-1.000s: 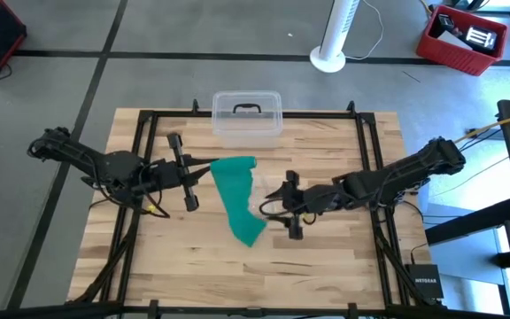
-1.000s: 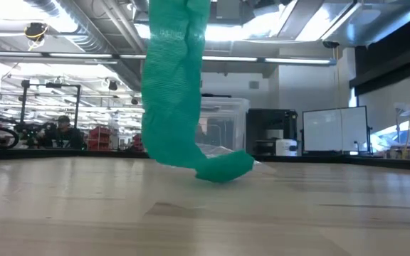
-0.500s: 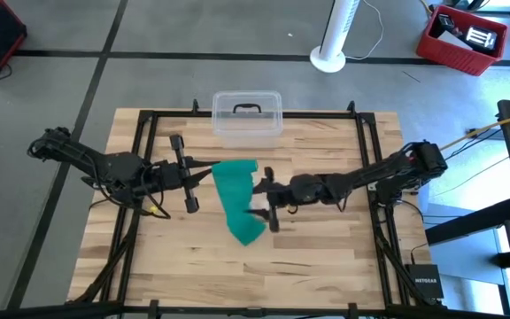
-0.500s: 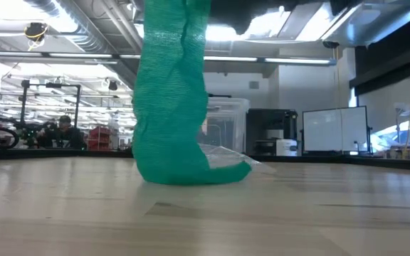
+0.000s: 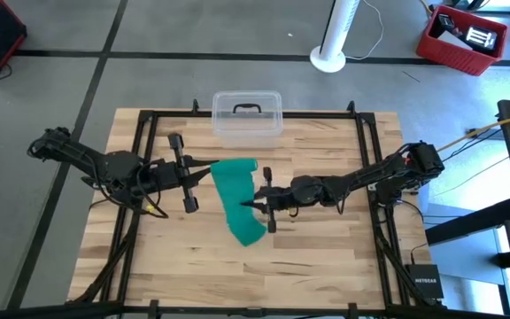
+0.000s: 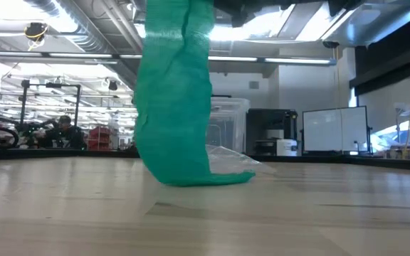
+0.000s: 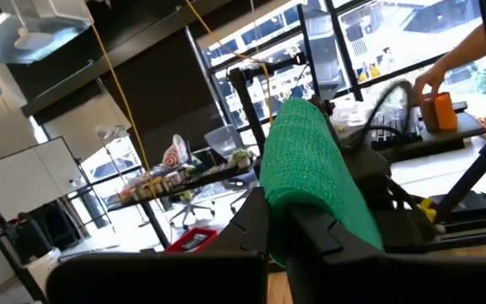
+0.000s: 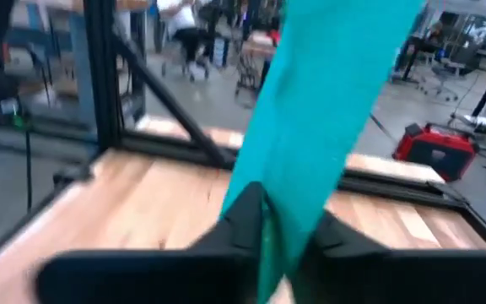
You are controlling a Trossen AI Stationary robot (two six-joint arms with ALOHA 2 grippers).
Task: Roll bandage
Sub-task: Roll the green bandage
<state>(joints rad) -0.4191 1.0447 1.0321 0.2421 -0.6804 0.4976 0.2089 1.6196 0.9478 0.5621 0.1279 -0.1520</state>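
The bandage (image 6: pixel 173 107), a soft teal-green strip with a fine knitted weave, hangs in loose vertical folds, its lower end crumpled flat on the pale, grained wooden worktop (image 6: pixel 297 213). Seen from above, the strip (image 5: pixel 237 199) lies near the worktop's middle, between the two arms. The left gripper (image 7: pixel 289 224) pinches its upper end, the fabric bulging out between the dark fingers. The right gripper (image 8: pixel 283 230) pinches the strip's side edge, lower down. Behind it stands a clear, rounded plastic box (image 5: pixel 247 117) with a dark handle.
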